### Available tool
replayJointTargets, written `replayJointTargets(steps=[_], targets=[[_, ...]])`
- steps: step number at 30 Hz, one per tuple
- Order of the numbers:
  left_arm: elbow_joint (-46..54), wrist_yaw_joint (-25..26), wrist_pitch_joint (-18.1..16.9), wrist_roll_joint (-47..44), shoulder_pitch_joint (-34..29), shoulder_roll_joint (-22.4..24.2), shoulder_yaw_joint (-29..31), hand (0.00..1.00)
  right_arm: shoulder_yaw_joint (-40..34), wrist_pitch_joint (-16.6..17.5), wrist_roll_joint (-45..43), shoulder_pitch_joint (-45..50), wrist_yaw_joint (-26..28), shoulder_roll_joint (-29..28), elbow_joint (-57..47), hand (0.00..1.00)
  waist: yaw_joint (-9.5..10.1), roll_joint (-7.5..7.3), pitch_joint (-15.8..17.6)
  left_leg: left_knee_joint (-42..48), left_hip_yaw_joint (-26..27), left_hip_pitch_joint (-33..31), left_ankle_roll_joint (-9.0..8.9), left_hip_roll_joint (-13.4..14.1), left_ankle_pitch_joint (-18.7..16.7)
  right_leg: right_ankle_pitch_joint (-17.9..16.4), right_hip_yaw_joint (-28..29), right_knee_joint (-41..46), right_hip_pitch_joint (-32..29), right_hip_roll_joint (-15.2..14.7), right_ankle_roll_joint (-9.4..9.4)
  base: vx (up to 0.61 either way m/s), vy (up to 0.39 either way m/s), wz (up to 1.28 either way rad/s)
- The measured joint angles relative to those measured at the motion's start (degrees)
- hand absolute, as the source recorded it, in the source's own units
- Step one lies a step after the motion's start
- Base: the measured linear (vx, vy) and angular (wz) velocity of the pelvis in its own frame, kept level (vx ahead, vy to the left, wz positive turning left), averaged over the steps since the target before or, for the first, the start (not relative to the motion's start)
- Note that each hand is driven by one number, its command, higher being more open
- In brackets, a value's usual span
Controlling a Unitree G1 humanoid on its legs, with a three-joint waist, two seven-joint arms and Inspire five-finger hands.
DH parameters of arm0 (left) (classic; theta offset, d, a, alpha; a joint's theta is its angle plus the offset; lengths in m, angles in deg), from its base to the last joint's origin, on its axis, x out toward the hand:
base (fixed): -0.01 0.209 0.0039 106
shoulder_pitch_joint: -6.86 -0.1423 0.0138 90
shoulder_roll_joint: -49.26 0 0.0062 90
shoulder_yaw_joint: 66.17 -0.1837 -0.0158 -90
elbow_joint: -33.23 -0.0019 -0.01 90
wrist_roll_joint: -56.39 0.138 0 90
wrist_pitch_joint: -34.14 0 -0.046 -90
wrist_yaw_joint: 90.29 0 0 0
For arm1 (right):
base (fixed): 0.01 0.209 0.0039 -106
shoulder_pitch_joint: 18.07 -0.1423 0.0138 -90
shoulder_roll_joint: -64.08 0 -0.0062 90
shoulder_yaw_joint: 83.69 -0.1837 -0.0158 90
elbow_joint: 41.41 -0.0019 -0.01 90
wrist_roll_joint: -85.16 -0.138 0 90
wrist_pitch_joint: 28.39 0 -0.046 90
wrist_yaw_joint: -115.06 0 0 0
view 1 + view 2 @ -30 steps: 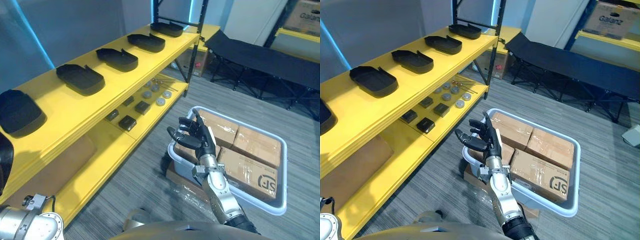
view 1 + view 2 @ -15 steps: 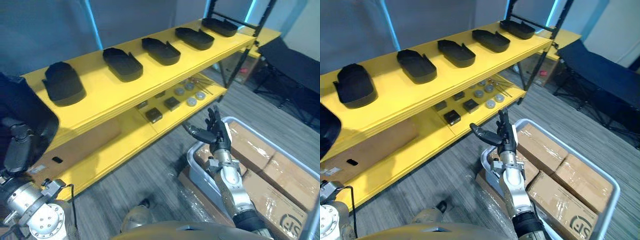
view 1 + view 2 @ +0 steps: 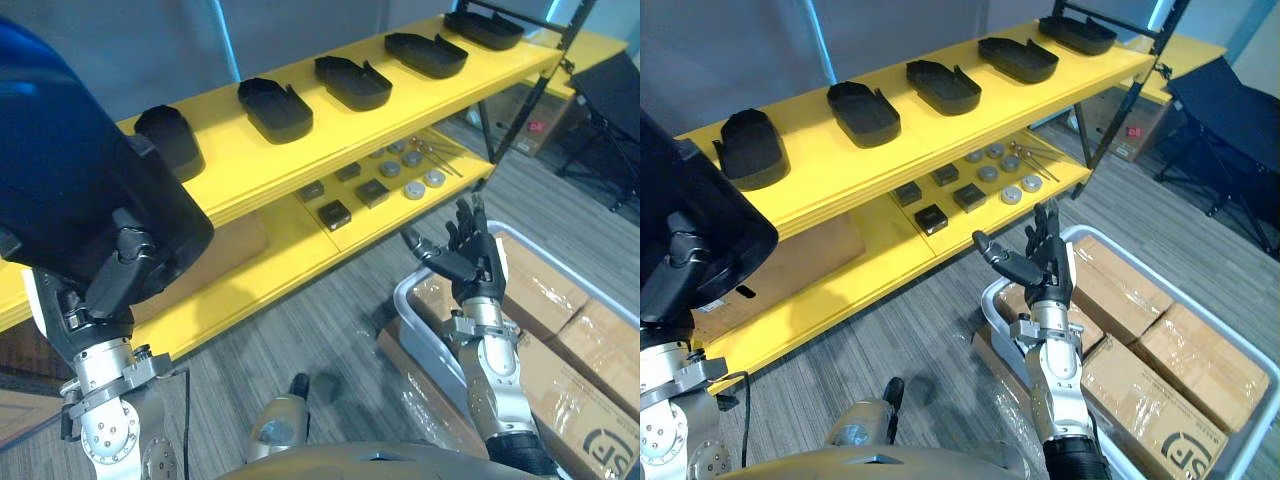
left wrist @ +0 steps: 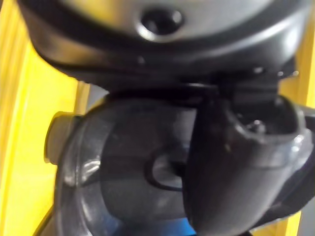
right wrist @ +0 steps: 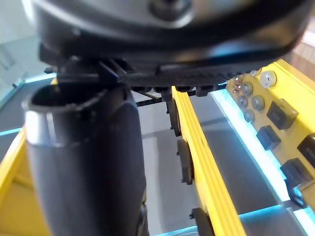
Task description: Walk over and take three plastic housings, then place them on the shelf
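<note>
A large black plastic housing (image 3: 70,170) is raised at the robot's left, its lower edge clamped in the curled fingers of the left hand (image 3: 122,275). Five similar housings (image 3: 864,108) line the yellow shelf (image 3: 910,128). The right hand (image 3: 1045,265) is lifted upright with fingers spread, empty, above a grey crate (image 3: 988,296) of cardboard boxes (image 3: 1200,360).

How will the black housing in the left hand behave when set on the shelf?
Probably stiff: the plastic housing holds its shape though the left hand grips only its edge. Likely light, since the similar housings on the yellow shelf are open hollow shells. It may slide on that smooth board if pushed.
</note>
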Motion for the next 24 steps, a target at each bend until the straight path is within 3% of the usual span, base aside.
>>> replayJointTargets(steps=[4, 6, 7, 8, 9, 10, 11, 12, 14, 16, 17, 18, 20, 24], targets=[[0.0, 2.7, 0.0, 4.4, 1.9, -2.1, 0.4, 0.00, -0.7, 0.9, -1.4, -2.2, -1.3, -0.9, -0.4, 1.00, 0.15, -1.18, 1.1, 11.0, 2.6, -1.5, 0.93, -2.4, -7.3, -3.7, 2.3, 5.7, 0.7, -4.5, 2.61, 0.03, 0.114, -0.11], [0.0, 2.8, 0.0, 4.5, 2.9, -4.2, 0.5, 0.00, -0.8, 0.9, -0.1, -2.0, -2.2, -1.7, -0.5, 1.00, 0.26, -1.98, 0.8, 13.4, 3.3, -1.0, 1.95, -3.4, -9.9, -3.8, 2.1, 5.2, 2.8, -5.6, 4.40, 0.16, 0.122, 0.01], [-0.3, 2.8, 0.0, 4.9, 4.6, -5.6, 0.8, 0.00, -1.0, 0.6, 3.0, -1.9, -4.0, -2.0, -0.9, 1.00, 0.11, -2.35, 0.9, 14.1, 3.3, -0.5, 1.99, -4.1, -11.3, -1.8, 4.8, 10.5, 1.4, -6.7, 4.29, 0.20, 0.175, 0.39], [-0.6, 3.0, 0.1, 5.9, 6.9, -6.5, 0.9, 0.00, -1.1, -0.5, 8.5, -2.0, -6.2, -1.9, -1.0, 1.00, -1.08, -2.51, 0.7, 14.0, 1.7, 0.0, 2.46, -5.5, -11.3, 4.0, 9.8, 18.9, -3.2, -7.6, 1.65, 0.21, 0.180, 0.50], [-0.5, 3.0, 0.1, 6.3, 7.7, -7.1, 0.9, 0.00, -1.2, -1.1, 10.7, -2.0, -6.9, -1.9, -1.0, 1.00, -1.49, -2.48, 0.7, 13.3, 0.9, 0.5, 2.66, -5.7, -11.1, 7.1, 11.7, 21.6, -5.0, -7.3, 0.87, 0.16, 0.183, 0.65], [-0.5, 3.0, 0.1, 6.3, 8.6, -8.1, 0.8, 0.00, -1.1, -2.2, 13.2, -1.9, -7.6, -1.9, -0.9, 1.00, -2.07, -2.47, 0.8, 11.9, -0.6, 1.6, 2.95, -5.9, -10.7, 12.3, 14.9, 25.3, -7.5, -6.7, 0.40, 0.21, 0.087, 0.55], [-0.6, 3.3, 0.1, 6.2, 9.5, -9.0, 0.8, 0.00, -1.1, -2.9, 14.2, -1.9, -7.7, -1.9, -1.0, 1.00, -3.17, -2.19, 0.9, 10.7, -2.2, 2.5, 3.43, -5.3, -10.2, 10.1, 17.3, 26.9, -8.7, -4.9, 0.24, 0.21, 0.026, 0.76], [-1.0, 3.8, 0.1, 5.9, 11.1, -9.5, 0.5, 0.00, -1.1, -3.2, 14.2, -1.9, -7.5, -1.7, -1.2, 1.00, -4.04, -2.32, 0.8, 9.5, -4.5, 3.5, 3.57, -5.1, -9.7, 5.4, 19.1, 25.3, -9.2, -1.3, -0.16, 0.21, -0.004, 0.84], [-2.0, 4.2, 0.1, 4.5, 13.3, -9.5, -0.6, 0.00, -2.0, -3.6, 14.3, -1.6, -7.1, -1.6, -3.4, 1.00, -4.30, -2.22, 0.8, 6.7, -7.2, 5.5, 3.38, -5.0, -8.8, 1.4, 21.4, 12.3, -8.4, 4.5, -1.62, 0.18, -0.046, 0.75], [-2.2, 5.3, 0.1, 3.1, 13.2, -9.3, -2.2, 0.00, -2.3, -4.0, 14.1, -1.5, -6.3, -0.3, -7.5, 1.00, -4.34, -2.15, 0.7, 6.7, -8.9, 5.4, 3.16, -5.7, -8.7, 1.9, 23.3, 1.1, -7.7, 7.8, -2.13, 0.17, -0.114, 0.70], [-2.2, 5.9, 0.1, 3.0, 12.6, -9.1, -3.7, 0.00, -2.2, -4.0, 14.1, -1.5, -6.1, 0.7, -10.0, 1.00, -4.32, -3.23, 0.3, 6.9, -10.1, 5.4, 2.55, -7.3, -9.2, 5.9, 23.1, -3.6, -6.8, 8.0, -3.31, 0.19, -0.176, 0.85], [-2.5, 5.9, 0.1, 3.0, 12.5, -8.3, -4.6, 0.00, -2.3, -4.0, 14.1, -1.6, -6.1, 1.5, -10.7, 1.00, -4.64, -3.08, 0.3, 7.2, -11.0, 5.4, 2.24, -7.9, -9.7, 6.7, 22.7, -3.8, -6.0, 7.8, -2.02, 0.18, -0.134, 0.90], [-2.4, 6.0, 0.3, 3.1, 10.9, -6.1, -7.2, 0.00, -2.3, -4.0, 14.0, -2.0, -6.0, 2.9, -11.7, 1.00, -4.24, -1.49, -0.7, 7.9, -10.8, 4.8, 1.71, -6.2, -10.9, 7.0, 19.8, -6.6, -3.8, 8.6, -2.56, 0.13, -0.083, 0.55], [-2.4, 6.4, 0.3, 3.7, 9.7, -5.9, -7.5, 0.00, -2.4, -4.0, 13.8, -2.5, -5.1, 2.8, -11.7, 1.00, -2.49, -1.43, -1.1, 6.3, -10.2, 4.5, 0.93, -4.5, -10.2, 7.3, 17.9, -8.7, -2.7, 10.1, -3.55, 0.09, -0.085, 0.23]])
